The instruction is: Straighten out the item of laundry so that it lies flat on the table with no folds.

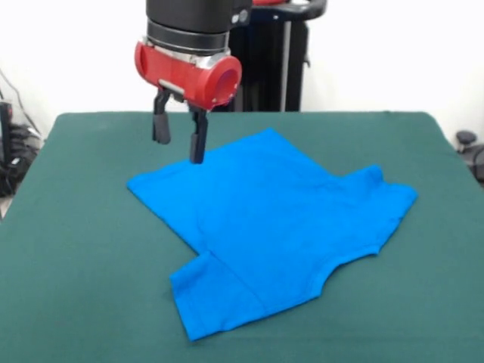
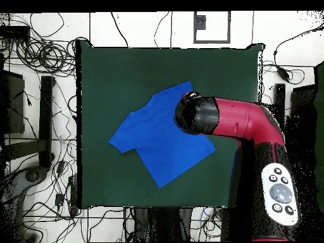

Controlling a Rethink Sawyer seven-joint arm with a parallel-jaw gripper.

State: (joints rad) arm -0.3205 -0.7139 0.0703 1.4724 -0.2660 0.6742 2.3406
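Hovering over the far edge of the blue T-shirt (image 1: 280,227), the end effector (image 1: 179,138) has its fingers spread — holding nothing. The shirt lies on the green counter (image 1: 76,249) — one sleeve spread out.

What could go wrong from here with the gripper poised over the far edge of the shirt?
The open gripper hangs over the far edge of the bright blue short-sleeved T-shirt of thin fabric. Coming down there, it might pinch two layers or press into the dark green felt-topped table. The near sleeve lies spread out away from the body; a pull from the far edge may drag the whole shirt and fold that sleeve. In the overhead view the arm hides that corner.
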